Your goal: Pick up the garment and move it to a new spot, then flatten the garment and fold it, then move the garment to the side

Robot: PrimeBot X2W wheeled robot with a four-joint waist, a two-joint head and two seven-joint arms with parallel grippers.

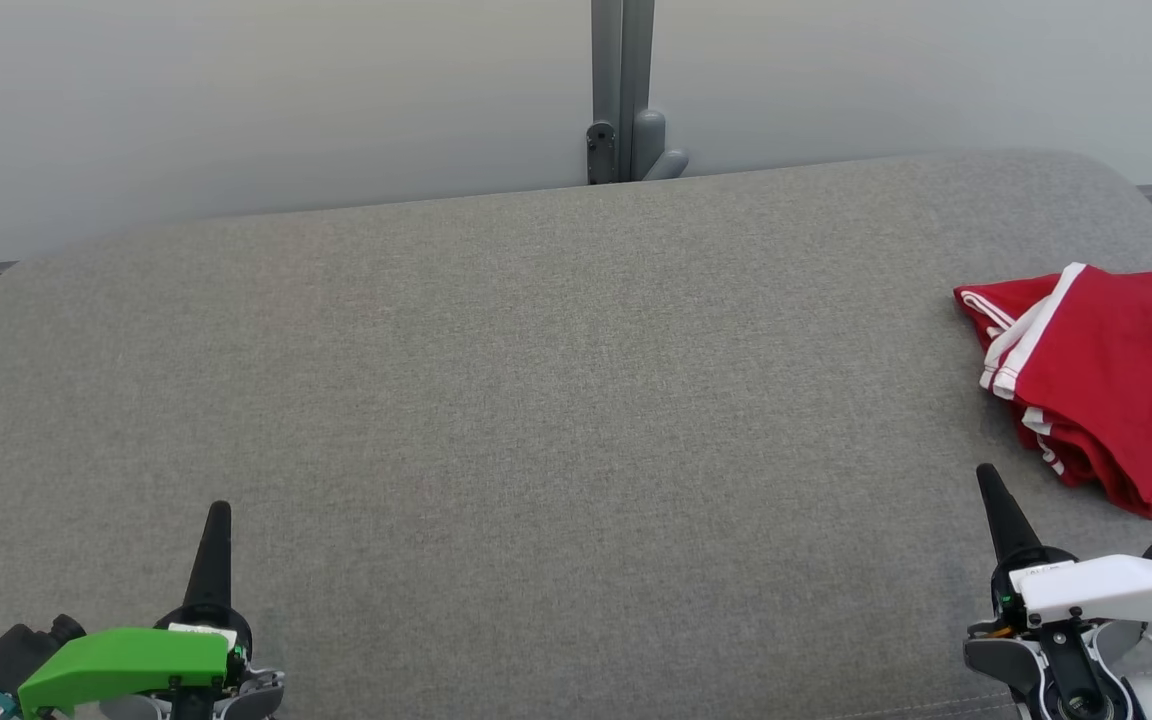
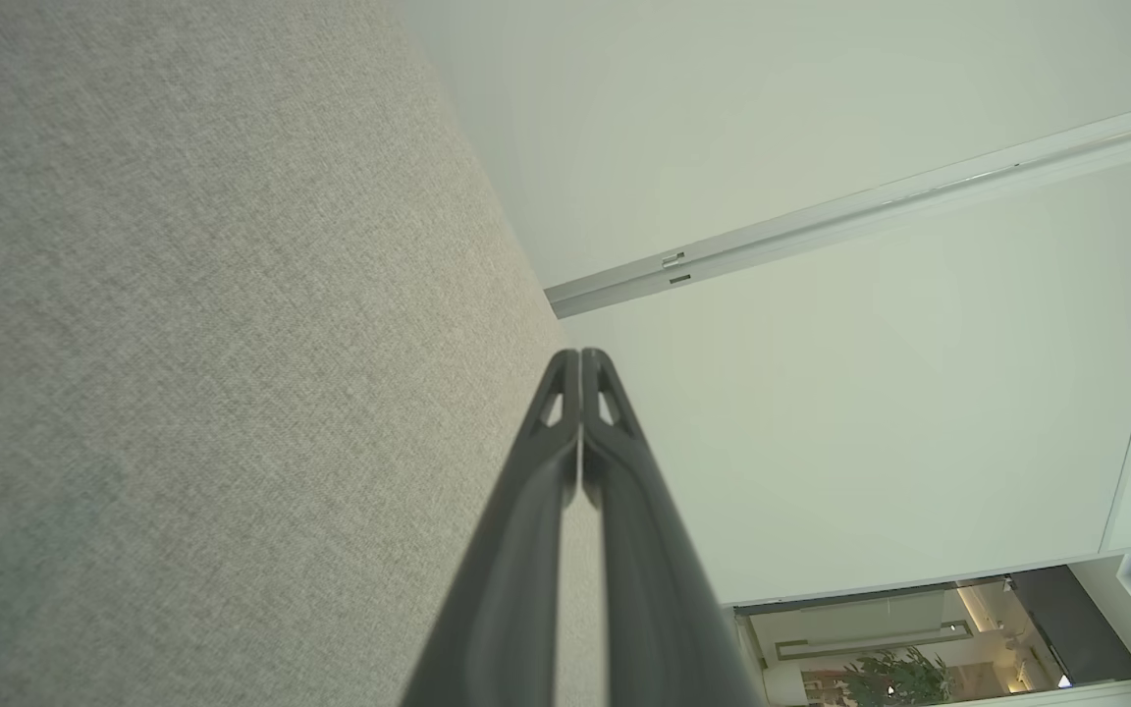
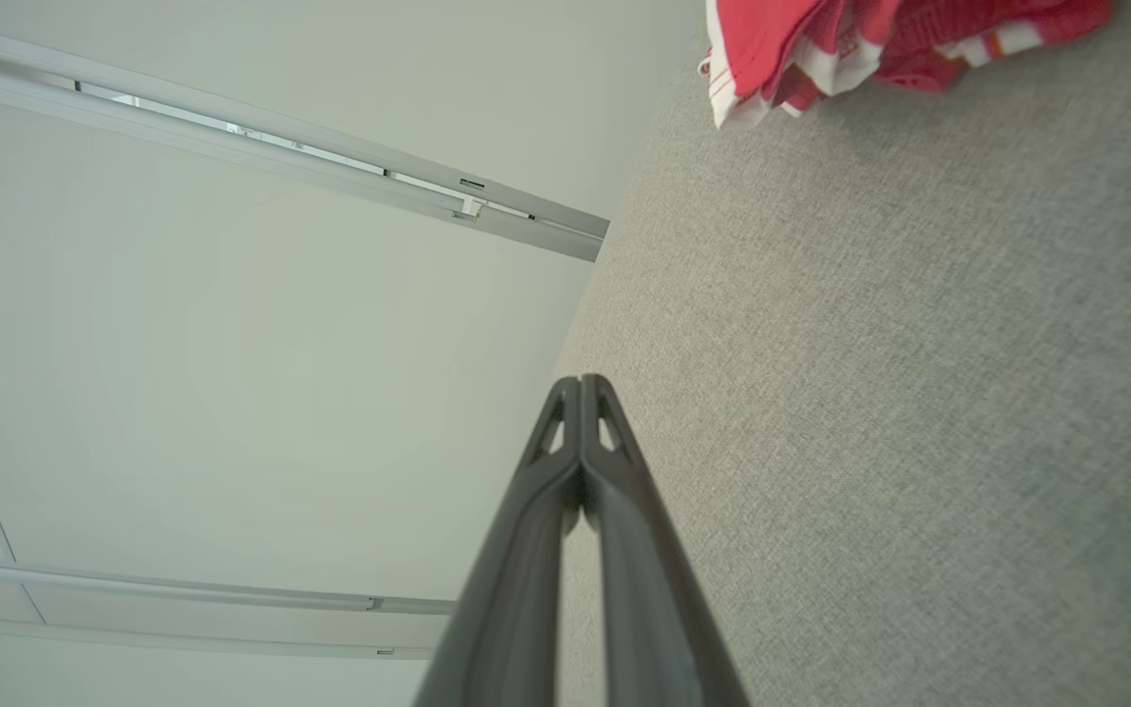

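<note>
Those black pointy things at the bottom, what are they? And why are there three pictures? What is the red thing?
They are a robot's two hands, called grippers. The big picture comes from a camera on its head: the left gripper sits by a green cover, the right gripper by a white one. The other two pictures come from little cameras on each wrist, looking along the fingers. Both grippers are pinched shut and hold nothing. The red thing is a garment with white stripes, lying folded on the grey cushion, off to the robot's right.
</note>
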